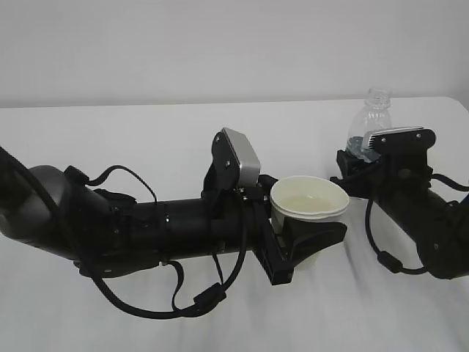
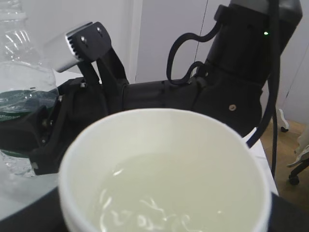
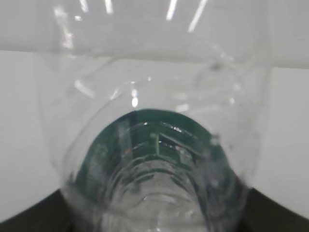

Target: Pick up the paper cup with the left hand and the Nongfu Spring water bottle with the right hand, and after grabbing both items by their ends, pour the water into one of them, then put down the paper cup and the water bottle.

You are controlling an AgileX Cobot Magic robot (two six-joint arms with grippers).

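The paper cup [image 1: 309,198] is upright in my left gripper [image 1: 304,220], whose black fingers [image 1: 322,233] are shut on its lower wall, above the white table [image 1: 146,132]. Water [image 2: 174,193] lies in the paper cup [image 2: 164,125] with rippling glints. To its right the Nongfu Spring water bottle [image 1: 374,117] stands upright, capless neck up, with my right gripper [image 1: 355,165] shut on its green label band. The bottle [image 3: 154,145] fills the right wrist view, and the bottle [image 2: 19,96] shows at the left edge of the left wrist view. How much water is in the bottle cannot be told.
A plain white wall [image 1: 234,44] stands behind the table. My left arm [image 1: 110,220] lies across the front left of the table with looping cables. Past the table's right edge [image 2: 263,159], wooden floor [image 2: 289,145] shows in the left wrist view.
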